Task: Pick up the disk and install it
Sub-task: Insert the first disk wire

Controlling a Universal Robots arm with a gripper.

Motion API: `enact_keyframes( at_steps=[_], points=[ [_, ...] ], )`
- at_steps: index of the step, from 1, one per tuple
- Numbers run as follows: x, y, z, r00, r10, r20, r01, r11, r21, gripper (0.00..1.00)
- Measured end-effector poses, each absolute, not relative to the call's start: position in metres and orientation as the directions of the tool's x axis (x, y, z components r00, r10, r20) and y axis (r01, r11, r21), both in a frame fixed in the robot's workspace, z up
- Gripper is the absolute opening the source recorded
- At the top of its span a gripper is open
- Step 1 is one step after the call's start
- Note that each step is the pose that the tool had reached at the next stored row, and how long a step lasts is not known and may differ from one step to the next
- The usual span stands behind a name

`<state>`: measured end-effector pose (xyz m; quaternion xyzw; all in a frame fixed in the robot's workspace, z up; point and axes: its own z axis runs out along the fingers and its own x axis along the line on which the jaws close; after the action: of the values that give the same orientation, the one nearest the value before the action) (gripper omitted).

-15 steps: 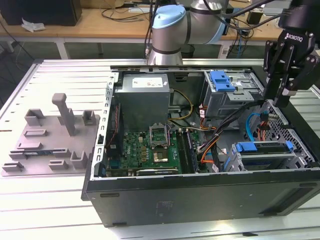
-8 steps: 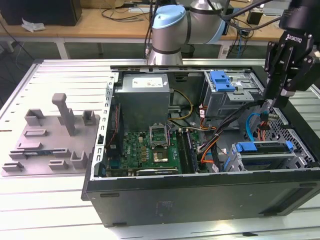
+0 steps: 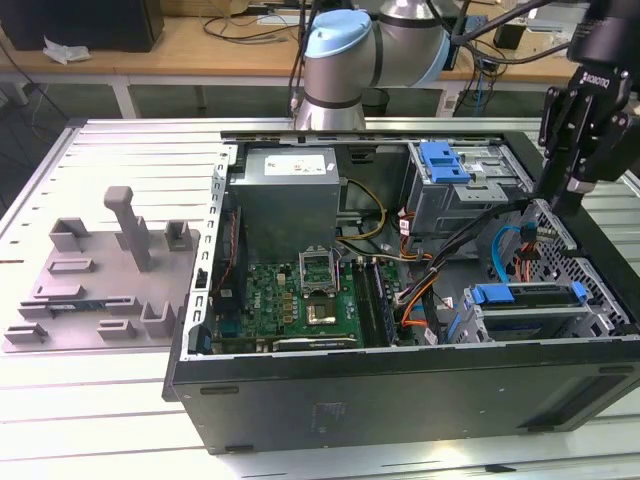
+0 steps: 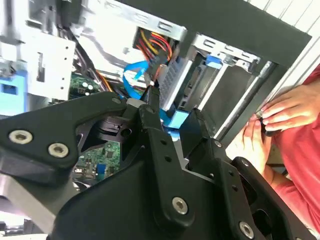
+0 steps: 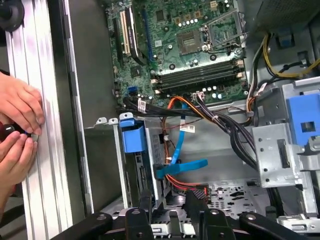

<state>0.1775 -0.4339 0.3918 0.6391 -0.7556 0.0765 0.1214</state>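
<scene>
The disk (image 3: 525, 296), silver in a bright blue carrier, sits in the lower drive cage at the exterior view's right end of the open computer case (image 3: 300, 385). Its blue tab (image 5: 132, 136) shows in the first wrist view. My gripper (image 3: 567, 200) hangs above that end of the case, a little beyond the cage. In both wrist views its two black fingers (image 5: 145, 200) stand apart with nothing between them. Through the gap in my gripper (image 4: 172, 114) I see the blue data cable (image 5: 180, 165) and red-and-black wires.
A second blue carrier (image 3: 445, 160) sits in the upper bay. The motherboard (image 3: 300, 300) and power supply (image 3: 290, 190) fill the case's left half. A grey fixture (image 3: 105, 270) lies on the table at the exterior view's left. A person's hands (image 5: 17, 125) rest by the case's edge.
</scene>
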Motion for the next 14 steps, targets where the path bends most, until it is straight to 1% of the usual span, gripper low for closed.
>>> enact_keyframes(
  at_steps=[2,4,9,14],
  points=[
    [0.180,-0.421,0.391,-0.154,-0.946,0.285,-0.984,0.172,0.039,0.44],
    [0.184,-0.416,0.391,-0.153,-0.945,0.289,-0.984,0.172,0.040,0.44],
    [0.194,-0.414,0.389,-0.173,-0.941,0.292,-0.980,0.193,0.042,0.44],
    [0.198,-0.413,0.383,-0.251,-0.923,0.293,-0.961,0.275,0.043,0.44]
  ],
)
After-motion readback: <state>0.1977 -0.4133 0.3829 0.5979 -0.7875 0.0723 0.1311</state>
